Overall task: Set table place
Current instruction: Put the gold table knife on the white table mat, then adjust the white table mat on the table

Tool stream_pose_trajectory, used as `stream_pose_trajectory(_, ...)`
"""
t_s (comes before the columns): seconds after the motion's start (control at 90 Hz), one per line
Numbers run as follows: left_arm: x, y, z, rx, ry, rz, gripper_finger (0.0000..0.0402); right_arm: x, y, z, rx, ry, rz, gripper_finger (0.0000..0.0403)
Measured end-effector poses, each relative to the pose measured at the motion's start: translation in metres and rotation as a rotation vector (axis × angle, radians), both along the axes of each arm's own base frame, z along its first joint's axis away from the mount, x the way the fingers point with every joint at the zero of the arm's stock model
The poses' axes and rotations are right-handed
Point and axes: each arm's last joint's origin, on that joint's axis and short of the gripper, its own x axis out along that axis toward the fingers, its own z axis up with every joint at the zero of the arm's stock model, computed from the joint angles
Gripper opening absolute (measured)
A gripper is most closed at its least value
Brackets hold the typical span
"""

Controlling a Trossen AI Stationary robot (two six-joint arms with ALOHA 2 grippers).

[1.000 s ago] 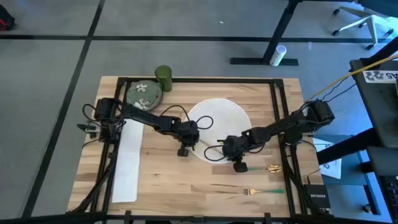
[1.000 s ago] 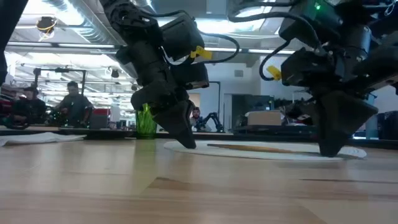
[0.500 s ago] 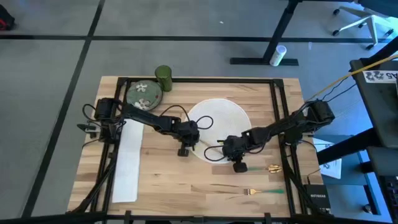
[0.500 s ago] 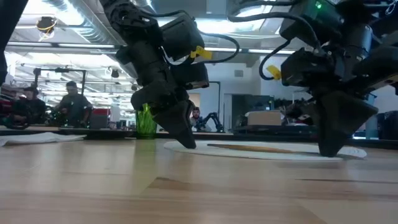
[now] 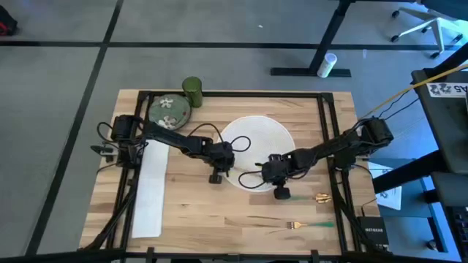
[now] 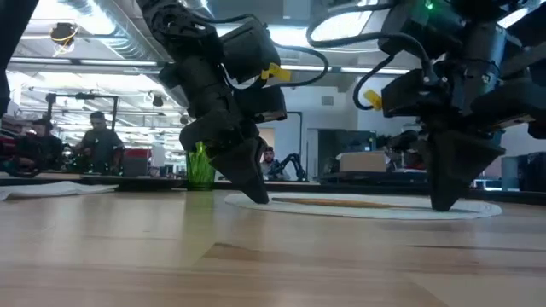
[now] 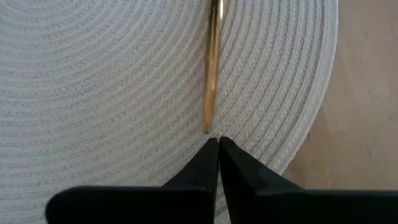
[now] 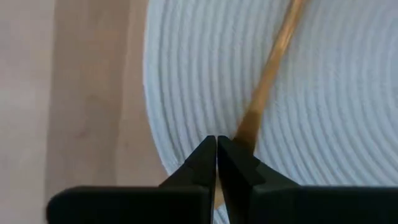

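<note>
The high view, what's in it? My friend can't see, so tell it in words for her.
From above, two dark robot arms reach inward over a wooden table, the left gripper and right gripper both low at the near edge of a round white placemat. A flowered plate and green cup sit at the back left, a white napkin left, a fork front right.

A round white woven mat (image 5: 256,142) is the landmark. A gold utensil (image 7: 214,62) lies on it, its end near the mat's rim. A green cup (image 5: 192,91) stands beyond the mat's far left, with a floral plate (image 5: 169,111) just beside the cup. A white napkin (image 5: 151,191) lies well left of the mat. A gold piece (image 5: 322,196) sits right of the mat's near edge, and a green-handled fork (image 5: 311,225) nearer still. People (image 6: 98,141) sit in the room behind.
</note>
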Motion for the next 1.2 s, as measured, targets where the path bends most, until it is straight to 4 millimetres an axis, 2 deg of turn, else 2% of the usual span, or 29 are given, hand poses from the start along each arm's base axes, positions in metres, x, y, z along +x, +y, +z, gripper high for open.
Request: stream_pose_trajectory(1.2,-0.0016,-0.0049,-0.0008,-0.005,0.020,-0.027,0.0000,-0.0037,-0.0065,0.0029,-0.182,-0.008,-0.063,0.0003)
